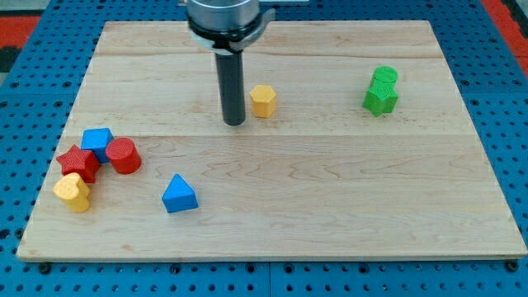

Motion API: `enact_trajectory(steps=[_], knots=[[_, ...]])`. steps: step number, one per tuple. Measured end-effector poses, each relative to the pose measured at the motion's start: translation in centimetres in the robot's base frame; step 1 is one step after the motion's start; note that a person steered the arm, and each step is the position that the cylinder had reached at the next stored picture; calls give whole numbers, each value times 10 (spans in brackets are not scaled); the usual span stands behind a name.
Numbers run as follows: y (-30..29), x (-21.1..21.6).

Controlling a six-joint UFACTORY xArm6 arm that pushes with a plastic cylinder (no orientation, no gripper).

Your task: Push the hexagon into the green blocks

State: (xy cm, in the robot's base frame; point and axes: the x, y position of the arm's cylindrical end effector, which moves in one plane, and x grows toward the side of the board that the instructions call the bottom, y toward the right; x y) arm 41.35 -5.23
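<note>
Yellow hexagon upright mid-board, green blocks touching, well right

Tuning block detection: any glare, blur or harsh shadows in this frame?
Camera view: even, soft light, no glare on the wooden board; only faint shadows beside my tip, the yellow hexagon and the green blocks; blocks are sharp; arm mount cropped at the view's top.

Single camera view, set high in front of pale wooden board, looking down at slant. Board's near edge runs along view's bottom, far edge near view's top; side edges converge upward. Middle distance: whole board fits in frame, blue perforated table showing round it. Dark rod's grey mount cut off by view's top. No second view, nothing shared.
</note>
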Motion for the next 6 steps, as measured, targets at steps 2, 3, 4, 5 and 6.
enact_trajectory(steps=[2,3,4,5,6], knots=[[137,-30],[46,-8],[-8,-23],[58,-61],[151,-62]])
